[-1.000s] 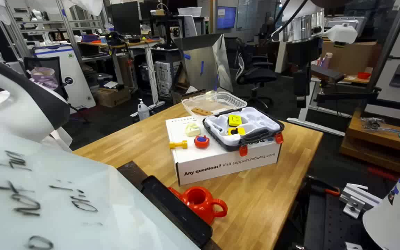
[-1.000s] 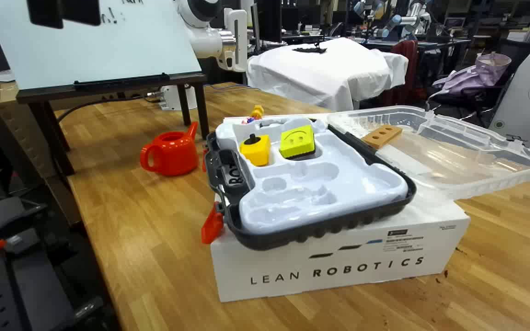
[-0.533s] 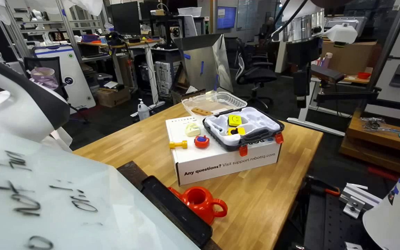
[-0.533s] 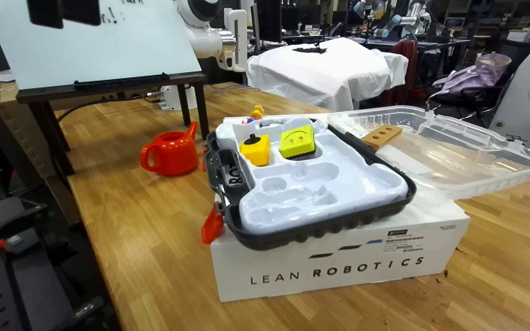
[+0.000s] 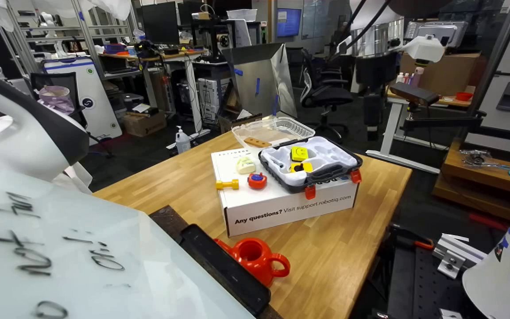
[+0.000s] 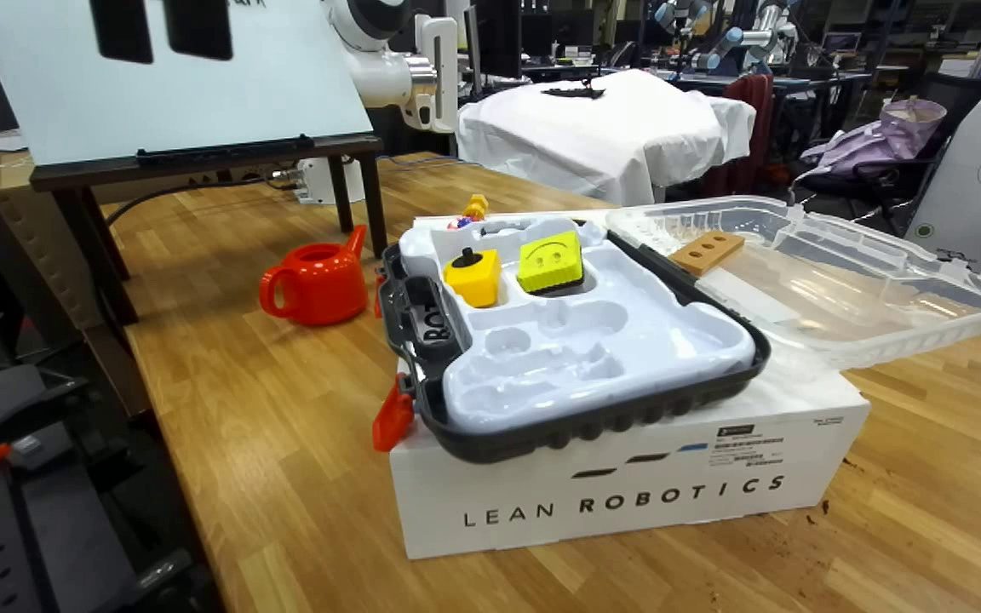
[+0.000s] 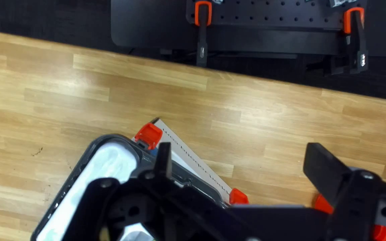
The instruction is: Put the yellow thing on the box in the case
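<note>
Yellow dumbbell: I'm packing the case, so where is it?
In an exterior view, the yellow dumbbell lies on the white box, by its left edge, left of the red toy.

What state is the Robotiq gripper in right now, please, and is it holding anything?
Robotiq gripper: open, its jaws wide apart in the wrist view, holding nothing.

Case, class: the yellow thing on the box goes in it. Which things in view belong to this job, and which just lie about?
Job:
dumbbell, probably the one meant
box
case
gripper

Just lying about:
red pot
red toy
brown block
</note>
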Tool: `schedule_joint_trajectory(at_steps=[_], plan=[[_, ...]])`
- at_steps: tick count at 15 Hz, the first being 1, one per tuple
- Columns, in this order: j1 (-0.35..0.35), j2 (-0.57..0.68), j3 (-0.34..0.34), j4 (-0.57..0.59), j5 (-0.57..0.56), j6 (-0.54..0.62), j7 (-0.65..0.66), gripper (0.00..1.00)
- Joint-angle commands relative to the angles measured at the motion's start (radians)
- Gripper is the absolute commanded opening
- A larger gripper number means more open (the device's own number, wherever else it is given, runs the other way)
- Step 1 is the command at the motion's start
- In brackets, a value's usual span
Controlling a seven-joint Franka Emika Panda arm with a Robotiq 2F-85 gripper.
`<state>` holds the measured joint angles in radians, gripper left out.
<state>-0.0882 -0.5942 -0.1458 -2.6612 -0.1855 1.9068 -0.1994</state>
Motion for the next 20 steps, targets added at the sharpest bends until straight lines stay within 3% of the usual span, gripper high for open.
schedule_joint_trajectory(at_steps=[1,5,9,10,20], plan=[[0.039,0.095,0.017,0.029,0.031,0.11,0.001,1.0],[0.087,0.225,0.071,0.083,0.068,0.228,0.049,1.0],[0.141,0.323,0.124,0.175,0.163,0.216,0.09,1.0],[0.124,0.281,0.125,0.124,0.128,0.246,0.082,1.0],[0.135,0.317,0.134,0.16,0.15,0.24,0.093,1.0]])
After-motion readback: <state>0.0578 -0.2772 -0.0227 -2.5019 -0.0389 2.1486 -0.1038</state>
